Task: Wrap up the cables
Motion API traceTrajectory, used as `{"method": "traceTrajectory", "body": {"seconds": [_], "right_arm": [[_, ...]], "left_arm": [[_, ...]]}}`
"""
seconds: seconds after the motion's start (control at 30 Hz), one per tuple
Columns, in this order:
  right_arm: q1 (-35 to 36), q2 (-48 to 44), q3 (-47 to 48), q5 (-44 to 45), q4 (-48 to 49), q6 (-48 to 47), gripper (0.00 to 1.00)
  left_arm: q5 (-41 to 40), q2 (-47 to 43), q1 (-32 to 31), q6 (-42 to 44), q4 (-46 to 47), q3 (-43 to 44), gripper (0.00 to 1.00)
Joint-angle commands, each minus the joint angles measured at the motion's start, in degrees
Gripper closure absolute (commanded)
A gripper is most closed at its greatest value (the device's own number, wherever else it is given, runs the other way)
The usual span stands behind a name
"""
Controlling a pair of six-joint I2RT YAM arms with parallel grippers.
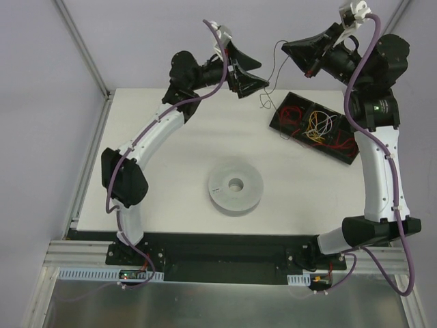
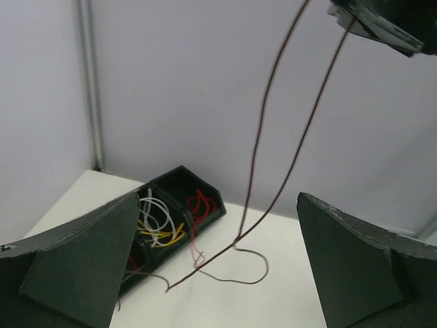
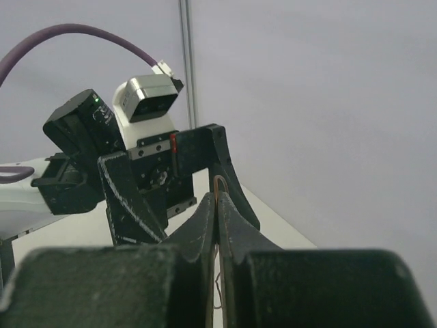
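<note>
Thin curly cable (image 2: pixel 273 130), matte black tool (image 3: pixel 217 219)

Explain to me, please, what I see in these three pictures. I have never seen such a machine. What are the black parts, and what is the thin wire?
You see two robot arms bolted at the near edge of a white table. One picture looks down from above; the other two come from small cameras on each arm's wrist, so each shows its own fingers up close.

The right gripper is shut on a thin dark cable, pinching it between its fingers and holding it up, so two strands hang down to the table. The left gripper is wide open and holds nothing; the hanging strands pass between its two fingers.

On the table lie a grey spool, standing free, and a black tray with compartments that contain red, yellow and white wires.
</note>
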Motion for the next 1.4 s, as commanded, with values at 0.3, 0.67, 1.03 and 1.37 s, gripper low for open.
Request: {"method": "traceTrajectory", "body": {"seconds": [0.3,0.67,1.03,1.37], "right_arm": [[0.1,-2.4,-1.5,-6.3,1.8,2.1,0.99],[-11.6,-5.3,-11.8,-9.8,-6.6,2.0,0.19],[-23.0,-10.3,-40.1,-8.0,-19.6,-37.7,0.08],[-18.8,-3.7,-51.5,-5.3,-15.7,-58.4,0.12]], "left_arm": [[8.4,4.9,-5.7,-1.7,4.0,2.5,0.33],[1.0,5.2,-5.6,-2.5,-0.1,4.5,1.00],[-1.5,7.2,-5.6,-3.7,-0.9,8.4,1.00],[-1.3,6.7,-5.6,-2.9,-1.8,8.0,1.00]]}}
